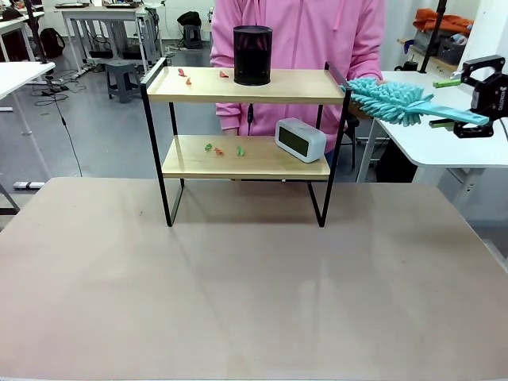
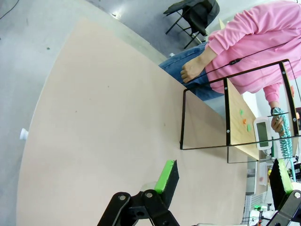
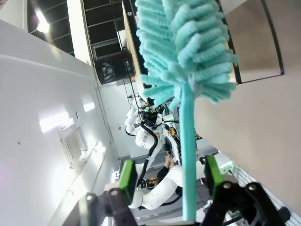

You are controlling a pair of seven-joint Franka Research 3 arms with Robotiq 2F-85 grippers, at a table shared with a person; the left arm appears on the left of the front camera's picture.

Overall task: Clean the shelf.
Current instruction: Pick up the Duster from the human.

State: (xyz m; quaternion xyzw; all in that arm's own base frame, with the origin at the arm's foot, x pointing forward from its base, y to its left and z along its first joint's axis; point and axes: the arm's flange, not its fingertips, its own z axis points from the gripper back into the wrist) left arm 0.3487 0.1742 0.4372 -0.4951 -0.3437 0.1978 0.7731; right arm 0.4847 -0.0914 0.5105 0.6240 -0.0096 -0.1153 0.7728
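The shelf (image 1: 302,86) stands at the table's far side, in front of a person in pink. Small red scraps (image 1: 184,75) lie on its top board and green and orange scraps (image 1: 218,149) on the lower one. A teal fluffy duster (image 1: 393,99) hangs level at the shelf's right end, its head by the top board. My right gripper (image 1: 446,104) straddles the duster's handle; in the right wrist view the duster (image 3: 186,42) runs up between the fingers (image 3: 127,181) with a gap on each side. The person's hand (image 2: 277,123) is at the duster head. My left gripper (image 2: 223,179) is open over the table.
A black cylinder (image 1: 252,54) stands on the top board and a white clock (image 1: 301,139) on the lower board's right part. The beige table (image 1: 254,278) stretches bare in front of the shelf. A white table (image 1: 444,143) stands at the right.
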